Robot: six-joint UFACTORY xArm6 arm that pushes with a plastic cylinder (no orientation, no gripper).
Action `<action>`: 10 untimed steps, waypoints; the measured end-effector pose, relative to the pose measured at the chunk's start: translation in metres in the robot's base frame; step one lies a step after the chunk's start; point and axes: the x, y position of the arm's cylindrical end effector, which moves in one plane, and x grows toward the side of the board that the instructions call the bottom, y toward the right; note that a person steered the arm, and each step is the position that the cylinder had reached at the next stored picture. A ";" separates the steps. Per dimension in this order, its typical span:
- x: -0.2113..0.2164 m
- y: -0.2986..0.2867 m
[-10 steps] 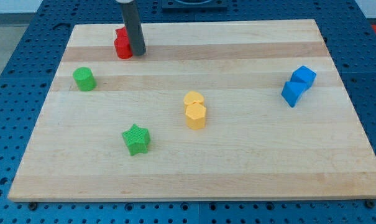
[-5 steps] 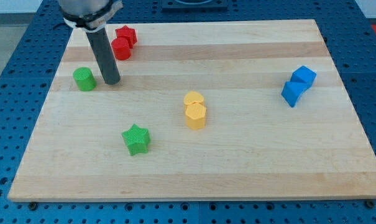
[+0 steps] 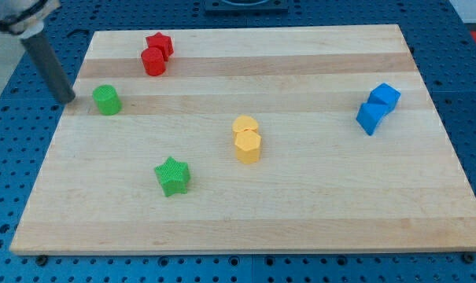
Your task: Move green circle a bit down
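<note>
The green circle (image 3: pixel 106 100) is a short green cylinder near the left edge of the wooden board (image 3: pixel 316 204). My tip (image 3: pixel 68 99) is at the board's left edge, a short way to the left of the green circle and about level with it. There is a small gap between them. The dark rod leans up toward the view's top left corner.
A red star (image 3: pixel 160 43) and a red cylinder (image 3: pixel 153 61) sit together at the top left. A green star (image 3: pixel 172 175) lies lower down. Two yellow blocks (image 3: pixel 246 138) touch at the centre. A blue cube and a blue triangular block touch at the right.
My tip has swept from beside the red blocks, past the right of the green circle, over to its left at the board's edge. No block has moved.
</note>
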 end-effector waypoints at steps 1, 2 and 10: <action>0.030 0.000; 0.020 0.000; -0.048 0.040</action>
